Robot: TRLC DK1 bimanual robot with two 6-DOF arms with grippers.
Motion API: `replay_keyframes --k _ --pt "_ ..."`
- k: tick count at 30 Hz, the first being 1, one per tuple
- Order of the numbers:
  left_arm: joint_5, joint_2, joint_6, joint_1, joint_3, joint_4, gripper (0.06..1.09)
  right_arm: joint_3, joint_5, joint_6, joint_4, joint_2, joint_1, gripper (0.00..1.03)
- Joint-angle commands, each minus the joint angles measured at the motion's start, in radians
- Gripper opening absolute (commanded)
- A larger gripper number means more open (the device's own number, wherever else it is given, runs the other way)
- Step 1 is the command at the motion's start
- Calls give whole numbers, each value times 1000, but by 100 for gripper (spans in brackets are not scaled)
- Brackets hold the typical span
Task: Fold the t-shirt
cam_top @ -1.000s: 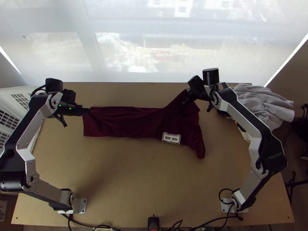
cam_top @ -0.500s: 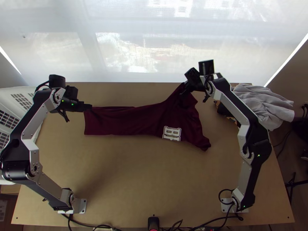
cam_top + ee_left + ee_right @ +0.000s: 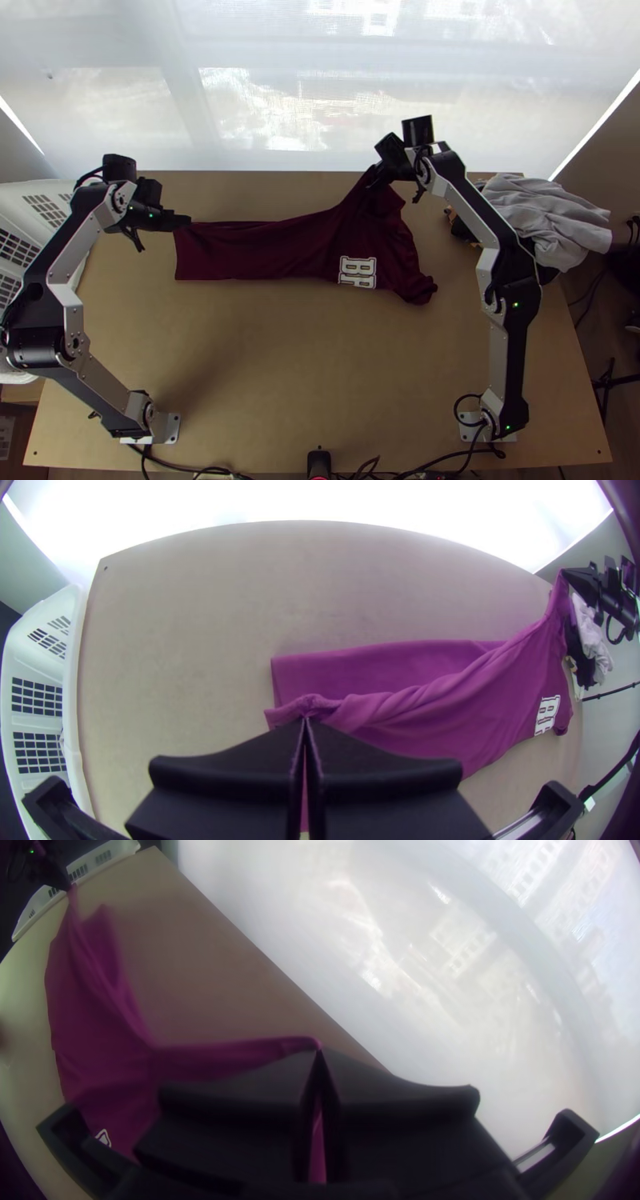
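Observation:
A dark red t-shirt point(image 3: 304, 244) lies lengthwise across the table's far half, folded into a long strip, with its white-lettered print near the right part. My left gripper point(image 3: 189, 222) is at its left end; in the left wrist view the left gripper point(image 3: 305, 721) is shut on a bunched edge of the shirt point(image 3: 427, 727), lifted over a flat layer. At the far edge, my right gripper point(image 3: 374, 178) holds a raised corner; in the right wrist view the right gripper point(image 3: 320, 1052) is shut on that corner, with the shirt point(image 3: 100, 1040) stretching away from it.
A white basket point(image 3: 72, 700) with slotted walls stands beyond the table's left edge. Grey cloth point(image 3: 548, 216) and darker items lie at the far right corner. Bare table point(image 3: 312, 368) extends nearer than the shirt, and a bright window screen rises behind the far edge.
My right gripper has moved left and toward the far edge, drawing the shirt's corner along; the lower right part has shifted and curled. My left gripper has moved slightly farther from the bases.

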Motion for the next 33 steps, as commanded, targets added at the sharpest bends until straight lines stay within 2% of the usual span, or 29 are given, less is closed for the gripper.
replay_keyframes --k 1,10,18,25,33 --pt "2 33 4 1 23 2 9 -14 0 5 -26 9 -15 3" --pt "0 102 5 -11 63 19 9 -92 0 -1 -23 -22 -64 3" --pt "-4 194 7 -11 158 17 9 -134 0 14 -20 -60 -58 3" --pt "-6 256 7 -17 181 19 9 -215 0 19 -15 -140 -44 3" --pt "-6 297 8 -22 189 23 9 -410 -1 28 0 -312 -20 3"
